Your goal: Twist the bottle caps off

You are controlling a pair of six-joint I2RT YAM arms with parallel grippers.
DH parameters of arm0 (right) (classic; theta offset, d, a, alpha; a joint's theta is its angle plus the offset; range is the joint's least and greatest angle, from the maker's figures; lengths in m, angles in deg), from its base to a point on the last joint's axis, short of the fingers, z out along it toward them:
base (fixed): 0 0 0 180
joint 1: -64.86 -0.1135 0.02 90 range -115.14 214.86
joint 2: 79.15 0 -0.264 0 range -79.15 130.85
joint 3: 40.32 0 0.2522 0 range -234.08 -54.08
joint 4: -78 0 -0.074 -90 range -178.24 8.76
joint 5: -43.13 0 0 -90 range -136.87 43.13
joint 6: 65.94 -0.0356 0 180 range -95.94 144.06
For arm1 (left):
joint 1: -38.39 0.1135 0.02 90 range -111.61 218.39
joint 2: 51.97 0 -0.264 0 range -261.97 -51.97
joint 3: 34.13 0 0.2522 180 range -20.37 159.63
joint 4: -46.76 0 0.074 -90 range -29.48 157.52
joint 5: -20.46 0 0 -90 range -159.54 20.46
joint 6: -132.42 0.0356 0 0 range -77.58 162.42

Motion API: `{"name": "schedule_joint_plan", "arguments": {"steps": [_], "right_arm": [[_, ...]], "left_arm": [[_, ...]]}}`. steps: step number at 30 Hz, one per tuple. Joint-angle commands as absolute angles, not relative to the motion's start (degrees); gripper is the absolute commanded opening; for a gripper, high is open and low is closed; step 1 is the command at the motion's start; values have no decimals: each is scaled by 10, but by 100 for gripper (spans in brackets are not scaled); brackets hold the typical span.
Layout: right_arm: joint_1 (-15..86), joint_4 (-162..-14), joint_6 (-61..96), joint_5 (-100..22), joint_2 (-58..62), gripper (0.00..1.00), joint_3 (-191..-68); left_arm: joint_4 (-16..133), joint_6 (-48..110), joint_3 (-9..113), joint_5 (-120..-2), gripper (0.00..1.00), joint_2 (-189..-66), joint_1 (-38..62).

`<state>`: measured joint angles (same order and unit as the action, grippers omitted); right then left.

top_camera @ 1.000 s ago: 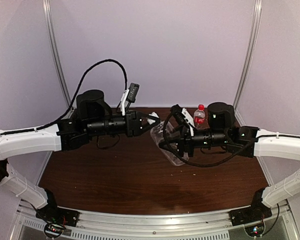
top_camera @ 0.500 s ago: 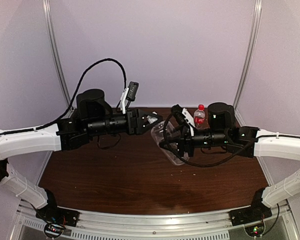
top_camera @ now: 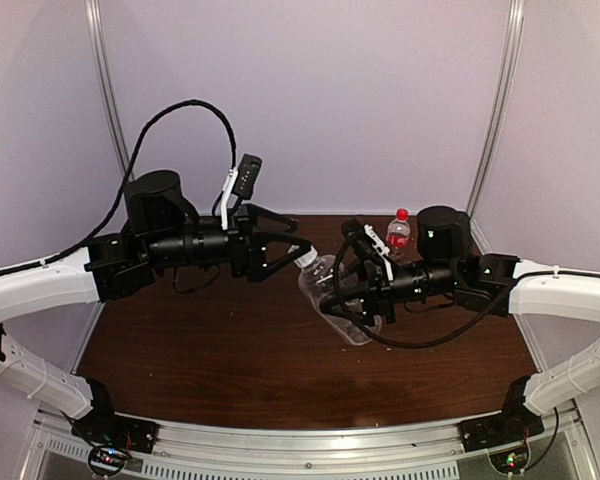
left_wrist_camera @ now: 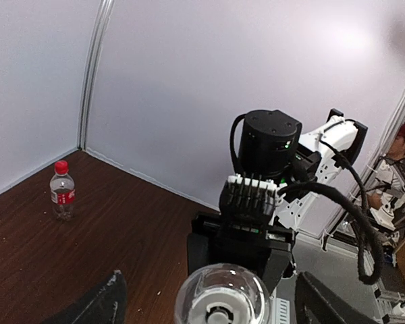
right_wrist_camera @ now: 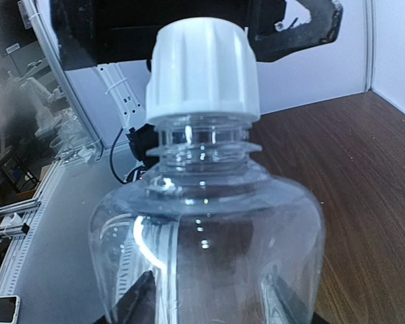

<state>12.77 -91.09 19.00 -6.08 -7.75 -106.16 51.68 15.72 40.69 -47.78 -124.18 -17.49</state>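
Right gripper (top_camera: 342,297) is clamped on the clear bottle (right_wrist_camera: 209,229), left gripper (top_camera: 302,238) spread wide open either side of its white cap (right_wrist_camera: 204,67).

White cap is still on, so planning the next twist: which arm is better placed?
Left. The left tool, open, faces the white cap end-on; the right tool is shut on the plain bottle.

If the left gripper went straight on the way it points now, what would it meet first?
Most likely the white cap of the plain bottle, which the right gripper holds. The left gripper points straight at it with jaws open to either side. How close it is stays unclear.
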Motion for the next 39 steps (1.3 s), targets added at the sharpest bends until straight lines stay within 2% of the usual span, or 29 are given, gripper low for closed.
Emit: {"name": "schedule_joint_plan", "arguments": {"steps": [1,6,13,20,30,34,39], "right_arm": [[130,-935,192,58,-71,39,-1071],[129,-953,173,119,-63,39,-1076],[129,-970,156,135,-56,39,-1080],[130,-968,157,133,-49,39,-1083],[130,-969,156,127,-49,39,-1078],[130,-964,160,106,-55,39,-1073],[129,-930,173,37,-63,38,-1082]], "left_arm": [[510,250,410,-377,87,-1236,-162],[497,277,417,-296,86,-1244,-157],[484,285,431,-210,78,-1277,-157],[467,275,429,-198,63,-1291,-156],[447,263,409,-207,53,-1283,-157],[441,256,405,-213,43,-1280,-156],[435,223,400,-263,20,-1271,-157]]}}
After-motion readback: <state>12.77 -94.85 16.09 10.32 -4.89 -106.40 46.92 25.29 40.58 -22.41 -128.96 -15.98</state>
